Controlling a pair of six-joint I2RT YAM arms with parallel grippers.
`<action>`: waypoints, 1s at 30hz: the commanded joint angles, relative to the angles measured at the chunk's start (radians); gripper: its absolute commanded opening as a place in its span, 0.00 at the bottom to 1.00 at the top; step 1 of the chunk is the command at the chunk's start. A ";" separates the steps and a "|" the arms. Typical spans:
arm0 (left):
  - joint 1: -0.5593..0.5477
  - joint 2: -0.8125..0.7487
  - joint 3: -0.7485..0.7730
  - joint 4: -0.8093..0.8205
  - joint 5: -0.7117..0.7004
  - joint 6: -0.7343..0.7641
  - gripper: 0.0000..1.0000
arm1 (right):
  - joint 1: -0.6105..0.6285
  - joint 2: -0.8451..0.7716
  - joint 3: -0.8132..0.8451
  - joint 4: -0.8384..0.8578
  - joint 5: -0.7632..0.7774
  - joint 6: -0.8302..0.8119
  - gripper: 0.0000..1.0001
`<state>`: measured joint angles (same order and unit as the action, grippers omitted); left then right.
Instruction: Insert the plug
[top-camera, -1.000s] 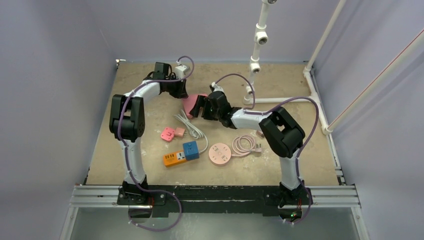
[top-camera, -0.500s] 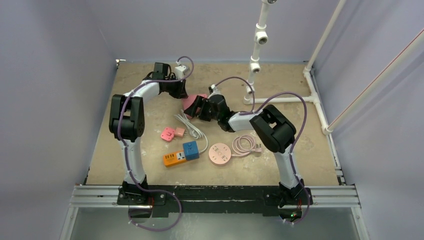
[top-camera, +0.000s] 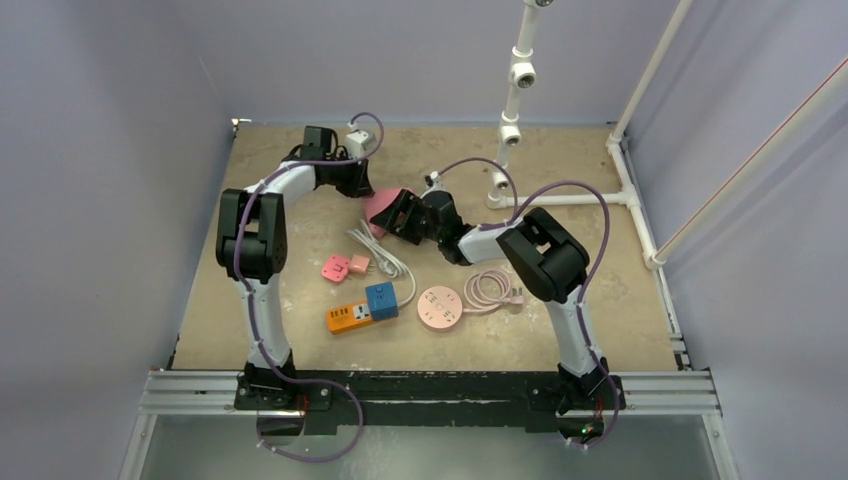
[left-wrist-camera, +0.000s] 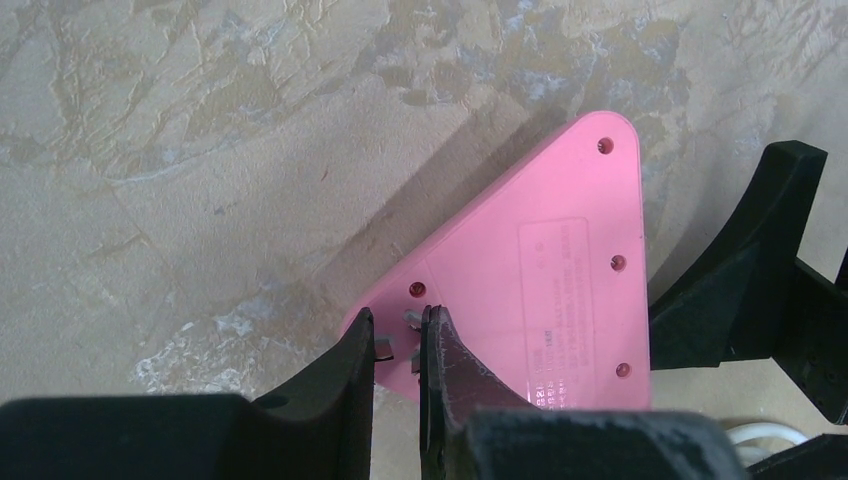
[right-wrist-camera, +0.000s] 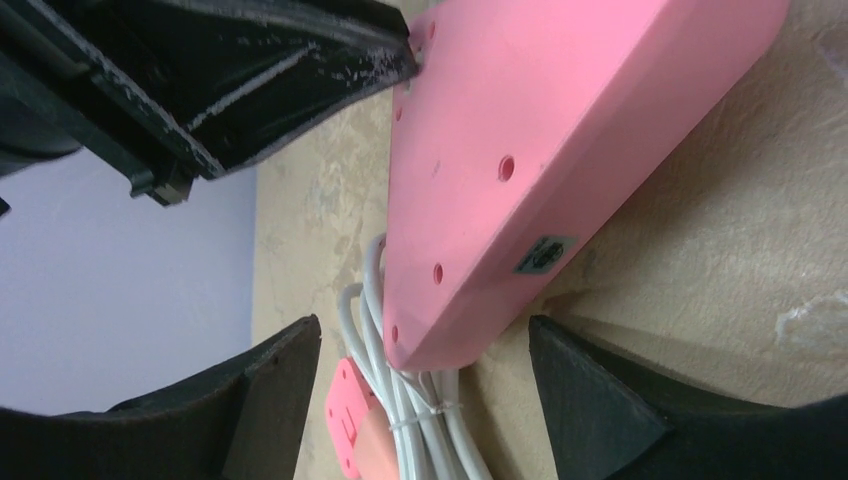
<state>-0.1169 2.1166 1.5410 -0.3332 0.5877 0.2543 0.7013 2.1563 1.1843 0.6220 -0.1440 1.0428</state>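
A pink triangular plug block (top-camera: 383, 207) sits tilted at mid-table, its screwed, labelled back (left-wrist-camera: 560, 280) facing up. Metal prongs (left-wrist-camera: 388, 345) stick out of that back near one corner. My left gripper (left-wrist-camera: 398, 335) is shut on them, reaching down from behind (top-camera: 370, 188). My right gripper (top-camera: 395, 220) comes in from the right and is open. Its fingers (right-wrist-camera: 280, 390) straddle the block's opposite corner (right-wrist-camera: 450, 300) with a gap on each side. One right finger (left-wrist-camera: 740, 290) shows beside the block in the left wrist view.
A tied white cable bundle (top-camera: 385, 255) with a small pink plug (top-camera: 336, 267) lies just in front of the block. Nearer me are an orange power strip with a blue cube (top-camera: 360, 310) and a round pink socket (top-camera: 439, 306) with its coiled cable. White pipes (top-camera: 560, 198) stand at back right.
My right arm has swung left, bringing its gripper around the pink block's corner, and its jaws have narrowed a little. The left gripper and block have barely moved.
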 joint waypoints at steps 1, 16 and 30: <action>0.030 0.051 -0.074 -0.158 -0.076 0.018 0.00 | -0.032 0.030 0.009 0.088 -0.017 0.111 0.77; 0.033 -0.067 -0.200 -0.178 0.003 0.003 0.00 | -0.033 0.026 -0.009 0.330 -0.050 0.219 0.13; 0.048 -0.217 0.157 -0.424 0.174 0.035 0.99 | -0.003 -0.244 -0.020 0.137 0.231 -0.023 0.00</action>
<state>-0.0750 1.9892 1.5188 -0.5945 0.6731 0.2451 0.6853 2.0800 1.1393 0.7033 -0.0608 1.1255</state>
